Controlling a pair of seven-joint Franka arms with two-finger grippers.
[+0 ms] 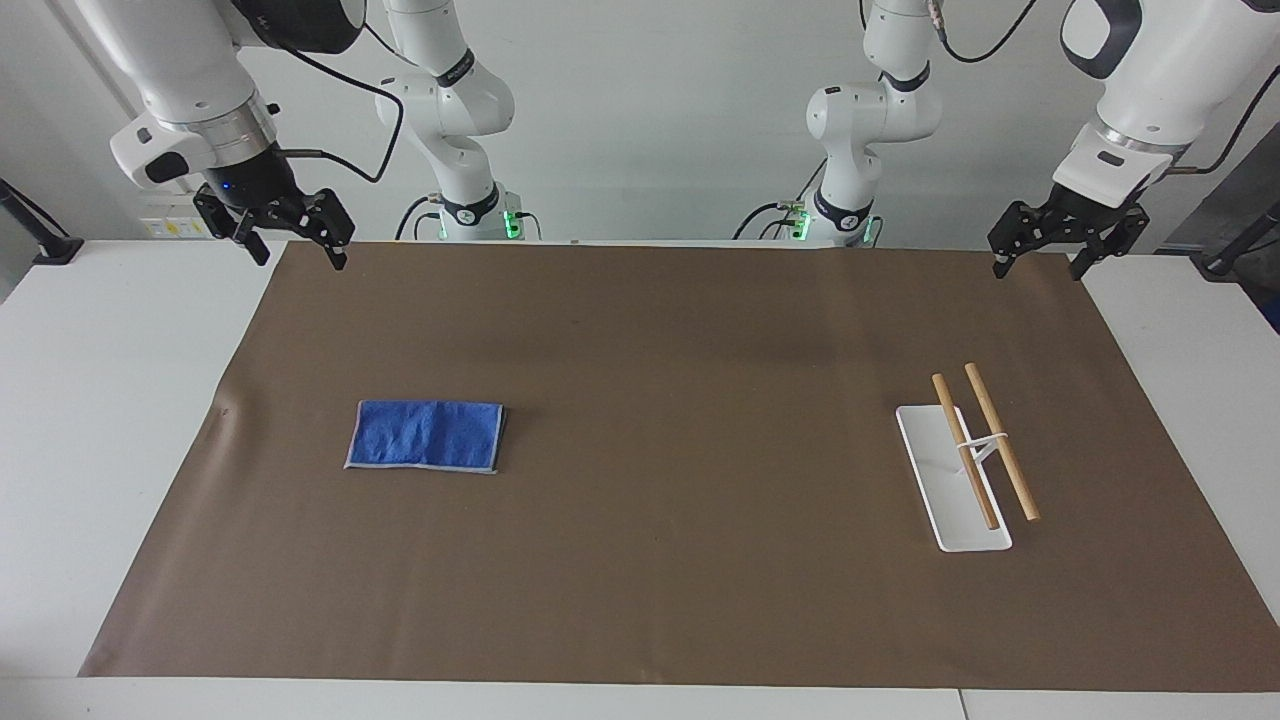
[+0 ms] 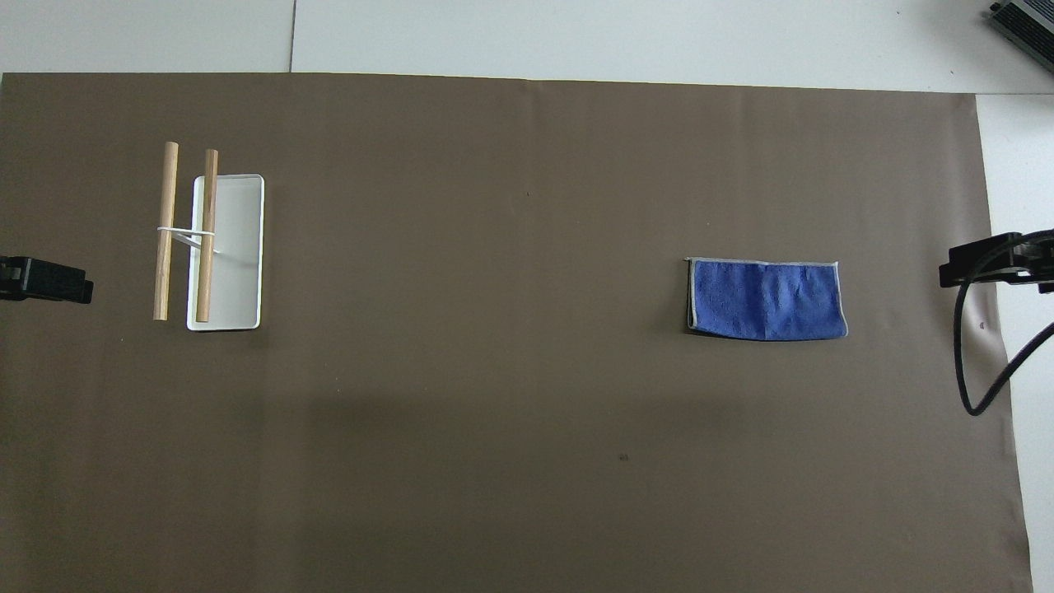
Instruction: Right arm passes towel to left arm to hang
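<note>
The blue towel [image 1: 427,435] lies folded flat on the brown mat, toward the right arm's end of the table; it also shows in the overhead view [image 2: 767,299]. My right gripper [image 1: 297,250] hangs open and empty, up in the air near the middle of the mat's edge at its own end; part of it shows in the overhead view [image 2: 992,259]. My left gripper [image 1: 1042,262] hangs open and empty near the middle of the mat's edge at the left arm's end; only its tip [image 2: 49,280] shows in the overhead view. Both arms wait, well apart from the towel.
A white tray [image 1: 935,480] with two wooden rods [image 1: 1001,441] on a thin white stand sits toward the left arm's end; it also shows in the overhead view [image 2: 239,247]. The brown mat [image 1: 660,360] covers most of the white table [image 1: 110,400]. A black cable [image 2: 972,354] hangs by the right gripper.
</note>
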